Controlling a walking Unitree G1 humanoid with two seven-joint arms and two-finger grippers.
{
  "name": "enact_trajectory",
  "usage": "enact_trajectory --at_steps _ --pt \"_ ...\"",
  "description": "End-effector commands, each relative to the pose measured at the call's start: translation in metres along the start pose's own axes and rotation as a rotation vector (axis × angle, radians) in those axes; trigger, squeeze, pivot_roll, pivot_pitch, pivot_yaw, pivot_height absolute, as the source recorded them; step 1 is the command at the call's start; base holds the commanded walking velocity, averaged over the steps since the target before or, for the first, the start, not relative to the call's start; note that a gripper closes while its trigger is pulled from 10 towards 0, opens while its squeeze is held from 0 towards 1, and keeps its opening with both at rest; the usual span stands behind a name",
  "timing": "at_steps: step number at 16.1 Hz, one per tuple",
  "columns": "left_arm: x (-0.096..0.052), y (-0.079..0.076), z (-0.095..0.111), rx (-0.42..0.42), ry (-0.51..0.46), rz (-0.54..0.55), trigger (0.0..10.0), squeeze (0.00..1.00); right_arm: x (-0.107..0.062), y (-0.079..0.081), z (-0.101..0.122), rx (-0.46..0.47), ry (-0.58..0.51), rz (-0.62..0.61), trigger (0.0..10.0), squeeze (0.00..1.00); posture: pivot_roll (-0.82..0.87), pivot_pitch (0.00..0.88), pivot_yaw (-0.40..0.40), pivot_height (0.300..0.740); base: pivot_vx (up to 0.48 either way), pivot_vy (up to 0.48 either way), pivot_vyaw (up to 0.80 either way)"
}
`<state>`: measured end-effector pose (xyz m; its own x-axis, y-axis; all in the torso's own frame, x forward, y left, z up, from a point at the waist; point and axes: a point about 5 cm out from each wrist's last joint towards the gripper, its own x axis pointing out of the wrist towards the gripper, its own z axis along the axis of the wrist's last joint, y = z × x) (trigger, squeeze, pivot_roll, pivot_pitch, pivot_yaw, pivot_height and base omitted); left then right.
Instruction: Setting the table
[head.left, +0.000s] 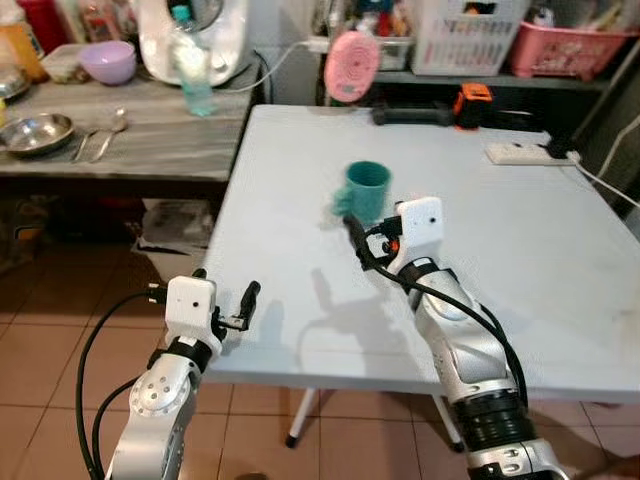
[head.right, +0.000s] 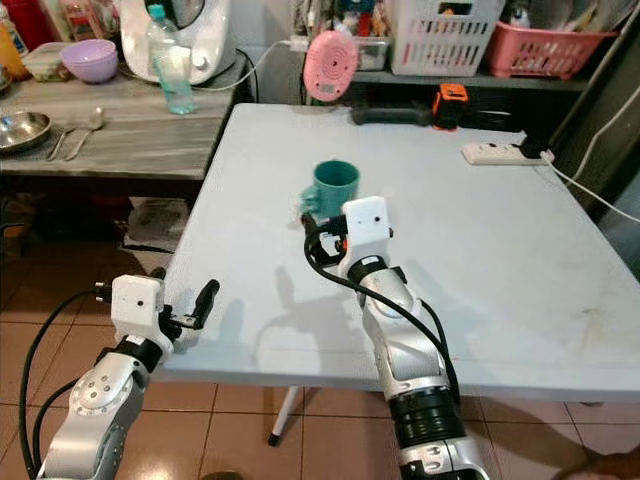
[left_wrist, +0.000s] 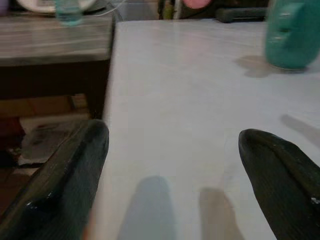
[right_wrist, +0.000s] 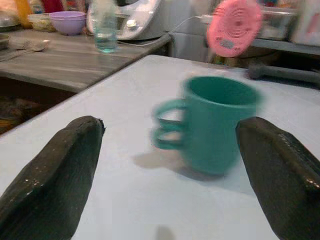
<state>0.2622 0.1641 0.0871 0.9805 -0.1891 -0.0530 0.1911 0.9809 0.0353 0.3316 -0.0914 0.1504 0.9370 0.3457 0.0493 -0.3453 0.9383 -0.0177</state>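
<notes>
The mug (head.left: 365, 190) stands upright near the middle of my pale bench (head.left: 520, 260), just ahead of my right pincer (head.left: 356, 240). That pincer hovers low over the benchtop with its two black fingers (right_wrist: 55, 175) spread wide apart, empty, and the mug sits in the gap between them but a little beyond the tips, not touched. The mug's handle points toward my left side.

My left pincer (head.left: 228, 300) is at the near left edge of the bench, fingers (left_wrist: 60, 185) also apart and holding nothing, well away from the mug.

The mug is teal, smooth and matte like plastic, round with straight walls and a looped handle that looks double in the blurred right wrist view. The benchtop is smooth, light grey-blue, with faint scuffs and soft shadows of my arms.

A white power strip (head.left: 518, 153) lies at the far right of the bench, its cord running off the edge. Beside the bench on my left is a wood-grain counter (head.left: 150, 135) carrying a steel plate (head.left: 38, 131), spoons (head.left: 100, 135), a purple bowl (head.left: 108, 61), a clear bottle (head.left: 190, 65) and a white appliance (head.left: 205, 25). A pink round fan (head.left: 352, 65) and pink and white baskets (head.left: 560, 45) sit at the back. The floor (head.left: 40, 330) is reddish tile.
</notes>
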Motion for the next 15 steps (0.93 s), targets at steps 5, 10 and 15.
enact_trajectory --at_steps 5,10,15 --pt "0.0000 0.0031 -0.0009 0.017 0.000 0.011 10.0 0.00 0.0025 0.0041 0.0079 -0.019 -0.027 0.008 10.0 0.00 0.09 0.000 0.003 0.740 0.000 0.373 0.00" --pt "0.0011 0.0030 -0.0008 0.020 -0.001 0.005 10.0 0.00 0.0010 0.0009 0.0071 -0.023 -0.027 -0.016 10.0 0.00 0.08 0.000 0.007 0.740 0.000 0.462 0.00" --pt "0.0026 -0.0005 0.0006 0.025 -0.022 -0.001 10.0 0.00 0.0018 -0.0040 0.0085 -0.028 -0.030 -0.034 10.0 0.00 0.08 0.000 0.004 0.740 0.000 0.270 0.00"
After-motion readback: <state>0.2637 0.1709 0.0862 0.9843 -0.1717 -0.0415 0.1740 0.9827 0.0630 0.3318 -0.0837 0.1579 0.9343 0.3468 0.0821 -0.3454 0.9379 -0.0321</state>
